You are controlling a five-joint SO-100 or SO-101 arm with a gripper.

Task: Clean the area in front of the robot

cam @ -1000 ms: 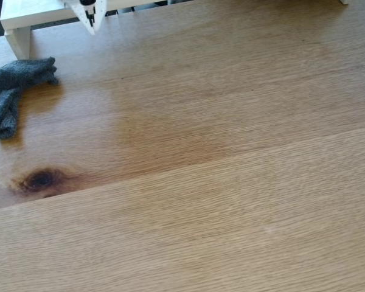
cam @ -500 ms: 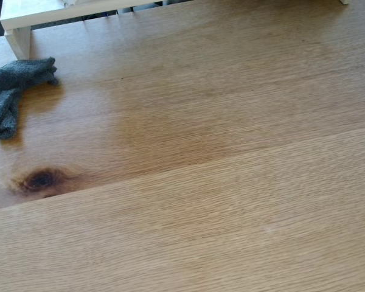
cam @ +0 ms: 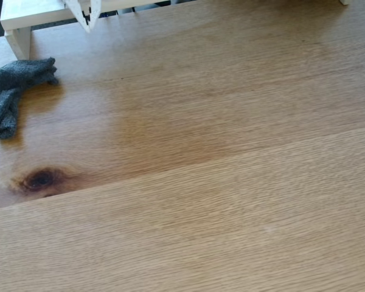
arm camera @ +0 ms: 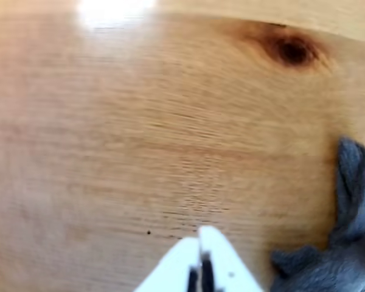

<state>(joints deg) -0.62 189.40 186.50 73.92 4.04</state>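
The oak tabletop (cam: 219, 158) spreads across the fixed view, with a plank seam and a dark knot (cam: 39, 179) at the left. A grey sock (cam: 12, 91) lies crumpled at the table's left edge. My white pointed gripper (cam: 87, 23) dips in at the top left, above the table and to the right of the sock. In the wrist view the gripper (arm camera: 199, 236) points at bare wood with its fingers pressed together and nothing between them. There the sock (arm camera: 340, 243) lies to the lower right and the knot (arm camera: 292, 50) at the top right.
A white wooden frame (cam: 24, 18) stands along the top left edge of the table, just behind the sock. Bright glare (arm camera: 112, 9) marks the wood at the top of the wrist view.
The gripper tip rose out of the fixed view half a second ago and has dropped back in at the top left. The sock has not moved.
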